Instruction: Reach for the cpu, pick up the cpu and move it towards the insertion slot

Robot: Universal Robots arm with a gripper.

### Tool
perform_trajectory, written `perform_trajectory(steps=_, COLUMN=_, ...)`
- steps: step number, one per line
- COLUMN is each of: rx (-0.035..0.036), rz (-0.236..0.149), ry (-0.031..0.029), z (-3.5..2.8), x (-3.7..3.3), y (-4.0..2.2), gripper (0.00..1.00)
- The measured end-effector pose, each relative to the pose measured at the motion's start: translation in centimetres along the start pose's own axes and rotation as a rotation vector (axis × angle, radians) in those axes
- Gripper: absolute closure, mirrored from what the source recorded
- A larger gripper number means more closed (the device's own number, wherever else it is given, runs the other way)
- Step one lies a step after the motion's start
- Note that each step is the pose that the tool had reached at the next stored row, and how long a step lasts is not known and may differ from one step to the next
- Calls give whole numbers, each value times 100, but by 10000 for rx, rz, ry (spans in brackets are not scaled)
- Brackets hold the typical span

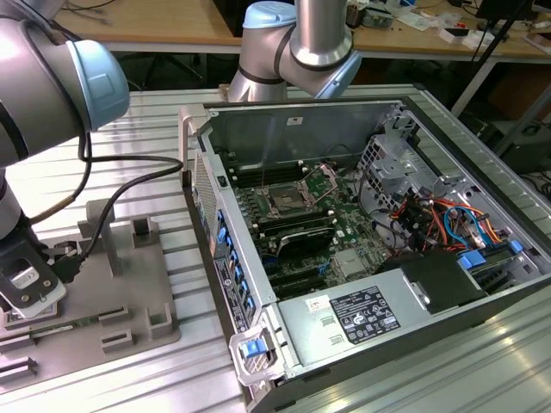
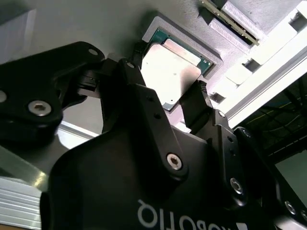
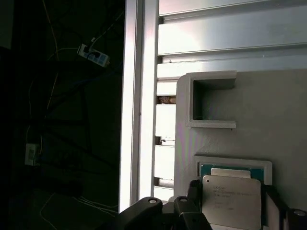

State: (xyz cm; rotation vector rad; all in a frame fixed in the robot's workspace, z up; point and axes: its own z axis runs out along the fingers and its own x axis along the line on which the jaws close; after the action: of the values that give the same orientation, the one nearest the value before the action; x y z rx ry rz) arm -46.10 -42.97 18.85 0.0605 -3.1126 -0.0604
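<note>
- Arm fills the upper left of the exterior view and bends down to the gripper, which sits low over the grey tray at the lower left.
- Chip lies flat in a square recess of that tray, with its pale metal top facing up at the gripper and a green border showing along one side.
- Being square, the chip has no long axis. Its edges run parallel to the recess rim.
- Black fingers stand on two opposite edges of the chip in both wrist views, closing but not yet pressed against it, with the chip between them and sitting in the recess.
- Slatted metal table carries the tray and, further right, the open computer case.
- Socket, dark with a silver frame, sits in the green board near the middle of the exterior view, well apart from the gripper.
- Grey power box lies at the lower middle, with red and blue cables to the right.
</note>
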Motion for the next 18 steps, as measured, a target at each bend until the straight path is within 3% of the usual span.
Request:
perform_trajectory(steps=3, rx=1, rz=0, ry=0, z=1, x=0, y=0, gripper=45)
perform_trajectory(steps=6, rx=-2, rz=0, ry=-5, z=-7, x=-1, y=1, gripper=45)
perform_trajectory(steps=8, rx=0, rz=0, ry=-5, z=-48, x=1, y=2, gripper=45)
perform_trajectory(steps=18, rx=1, rz=0, ry=-2, z=-72, x=2, y=3, gripper=45)
